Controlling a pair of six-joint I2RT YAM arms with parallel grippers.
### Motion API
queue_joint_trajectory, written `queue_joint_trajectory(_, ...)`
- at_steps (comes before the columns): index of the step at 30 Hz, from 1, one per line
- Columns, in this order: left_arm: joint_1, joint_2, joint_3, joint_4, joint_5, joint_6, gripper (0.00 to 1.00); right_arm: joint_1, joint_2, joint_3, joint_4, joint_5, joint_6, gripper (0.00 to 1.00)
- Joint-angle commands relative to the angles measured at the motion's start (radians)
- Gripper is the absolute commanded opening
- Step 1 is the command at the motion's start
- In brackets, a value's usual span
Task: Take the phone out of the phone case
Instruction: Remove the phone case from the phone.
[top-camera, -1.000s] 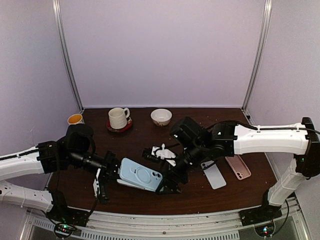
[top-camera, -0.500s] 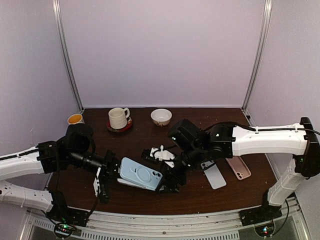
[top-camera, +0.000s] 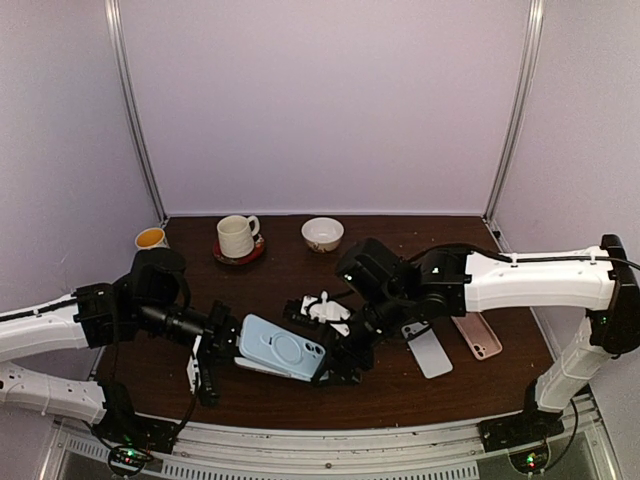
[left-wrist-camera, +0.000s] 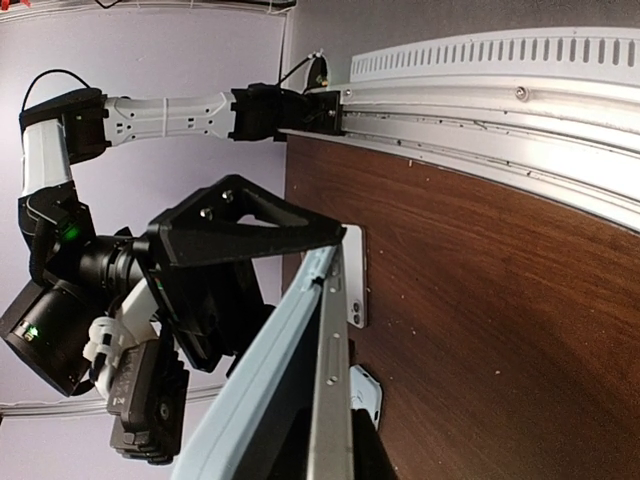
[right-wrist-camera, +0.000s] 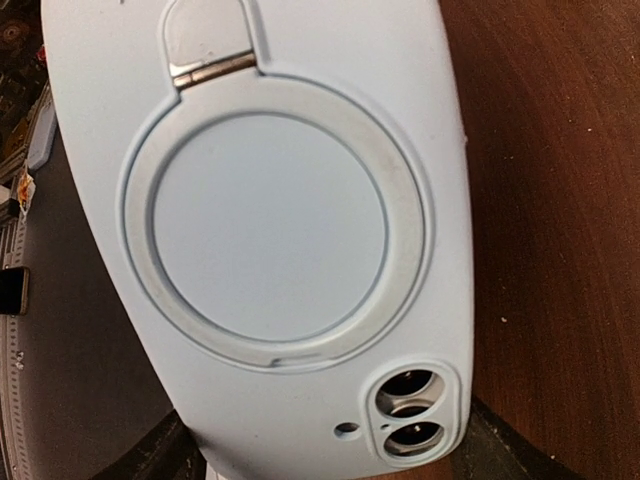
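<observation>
The phone in its light blue case, with a round ring on its back, is held above the table between both grippers. My left gripper is shut on its left end. My right gripper is shut on its right end, by the camera cut-out. In the left wrist view the case and the phone's silver edge show edge-on, with a dark gap between them near my left gripper. In the right wrist view the case back fills the frame, and my right gripper has a dark finger at each lower corner.
A silver phone and a pink phone lie to the right. A white gadget, a mug, a bowl and a small cup stand behind.
My right arm has shifted slightly down and the cased phone has hardly moved. My left gripper keeps its hold, and my right gripper has just closed on the case. Almost nothing has changed in the last half second.
</observation>
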Motion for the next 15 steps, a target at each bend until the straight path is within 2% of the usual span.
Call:
queue_joint_trajectory(1, 0.006, -0.026, 0.007, 0.107, -0.020, -0.024, 0.00, -0.005, -0.063, -0.030, 0.024, -0.013, 0.012, 0.68)
queue_joint_trajectory(15, 0.005, -0.031, 0.007, 0.110, -0.051, -0.030, 0.00, -0.032, -0.185, -0.184, 0.071, -0.001, 0.060, 0.65)
